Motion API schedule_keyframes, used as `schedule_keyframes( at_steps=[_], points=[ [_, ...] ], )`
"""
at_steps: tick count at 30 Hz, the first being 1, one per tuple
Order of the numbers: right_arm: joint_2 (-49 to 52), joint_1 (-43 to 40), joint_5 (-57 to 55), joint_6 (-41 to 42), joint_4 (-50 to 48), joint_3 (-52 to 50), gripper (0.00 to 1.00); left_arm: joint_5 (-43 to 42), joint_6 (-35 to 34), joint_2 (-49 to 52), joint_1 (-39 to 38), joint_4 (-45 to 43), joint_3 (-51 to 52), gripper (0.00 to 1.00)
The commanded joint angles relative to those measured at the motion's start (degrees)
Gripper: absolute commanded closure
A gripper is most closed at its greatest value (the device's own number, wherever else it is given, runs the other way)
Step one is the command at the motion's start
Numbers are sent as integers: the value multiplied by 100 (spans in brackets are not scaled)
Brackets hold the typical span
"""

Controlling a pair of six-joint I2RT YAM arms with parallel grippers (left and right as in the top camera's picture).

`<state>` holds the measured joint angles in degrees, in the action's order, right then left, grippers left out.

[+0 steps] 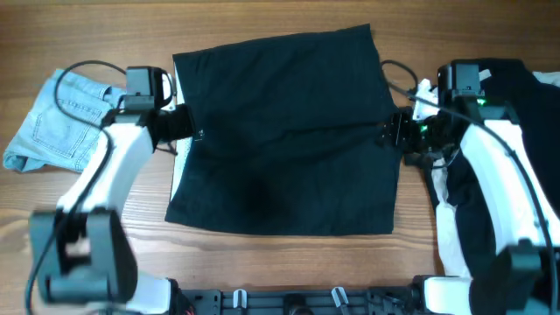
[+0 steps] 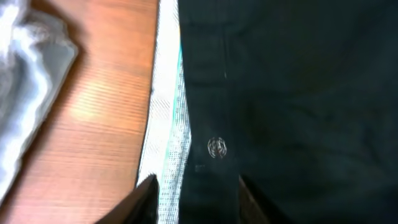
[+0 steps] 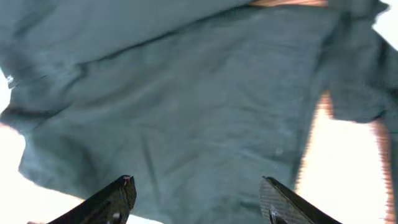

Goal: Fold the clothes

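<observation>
The black shorts (image 1: 280,131) lie spread flat in the middle of the table. My left gripper (image 1: 182,122) is at their left edge. In the left wrist view its fingers (image 2: 196,202) are open over the white inner band (image 2: 168,124) and the black cloth (image 2: 298,93), near a small metal button (image 2: 216,147). My right gripper (image 1: 392,133) is at the shorts' right edge. In the right wrist view its fingers (image 3: 199,193) are wide open just above the dark cloth (image 3: 186,93), holding nothing.
A light blue denim garment (image 1: 57,118) lies at the far left; it also shows in the left wrist view (image 2: 25,81). A heap of black and off-white garments (image 1: 516,157) fills the right edge. The wooden table (image 1: 87,254) shows at the front left.
</observation>
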<state>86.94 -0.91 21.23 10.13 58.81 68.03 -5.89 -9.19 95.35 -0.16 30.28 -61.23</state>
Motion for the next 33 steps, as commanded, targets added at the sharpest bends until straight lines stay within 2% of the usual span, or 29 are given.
schedule_keyframes(
  at_steps=[1,3,6,7,8,9,15,23,25,26,28,31,33],
  points=[
    [-256,391,269,-98,175,94,30,-927,319,881,-11,-356,26,50],
    [-229,586,260,-52,90,0,30,-953,321,1248,-4,-660,26,51],
    [-229,599,234,57,46,-66,30,-953,321,1320,-4,-793,24,60],
    [-229,599,179,61,35,-66,30,-951,323,1320,-4,-828,26,70],
    [-229,599,144,70,35,-66,30,-951,321,1320,-4,-885,26,90],
    [-229,599,107,87,39,-66,30,-953,321,1318,-4,-968,24,96],
    [-229,599,-201,247,33,-66,30,-896,302,1097,278,-1469,-258,96],
    [-212,599,-588,647,76,-232,25,885,122,999,603,-1617,-275,96],
    [-201,599,-599,815,120,-688,27,879,120,999,603,-1569,-275,96],
    [-201,599,-450,802,131,-1073,35,879,120,999,603,-1521,-275,96],
    [-201,599,-96,787,7,-1725,40,879,120,997,603,-1464,-275,96],
    [-201,599,793,487,-555,-2726,35,879,120,997,603,-1416,-275,96],
    [-201,599,922,483,-848,-3003,32,879,120,997,603,-1419,-275,96]
  ],
)
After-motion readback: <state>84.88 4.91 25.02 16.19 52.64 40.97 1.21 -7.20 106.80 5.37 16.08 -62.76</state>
